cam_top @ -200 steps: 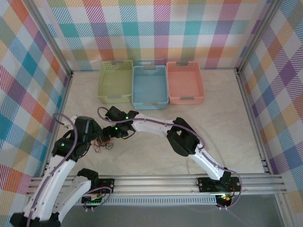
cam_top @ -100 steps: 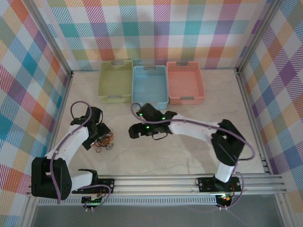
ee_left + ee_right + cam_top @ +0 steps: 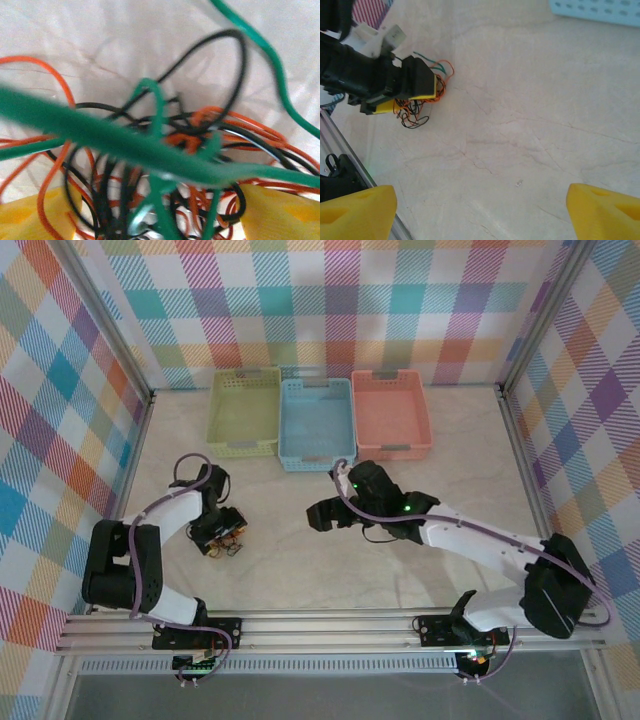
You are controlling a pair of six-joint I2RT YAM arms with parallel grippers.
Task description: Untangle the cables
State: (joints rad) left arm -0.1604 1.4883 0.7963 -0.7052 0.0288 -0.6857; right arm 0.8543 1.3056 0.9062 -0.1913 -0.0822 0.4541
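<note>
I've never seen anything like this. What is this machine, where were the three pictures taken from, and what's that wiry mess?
Two robot arms, the left arm and the right arm, are bolted to the near edge of a table; each ends in a two-finger gripper. The wide picture comes from a camera above and behind them; the other two from cameras on the wrists, where the yellow corner shapes are that arm's own fingertips. On the table lie tangled thin orange, black and green cables and, at the back, a green basket, a blue basket and a pink basket. The left gripper is down over the tangle, fingers apart on either side. The right gripper hangs open, holding nothing.
</note>
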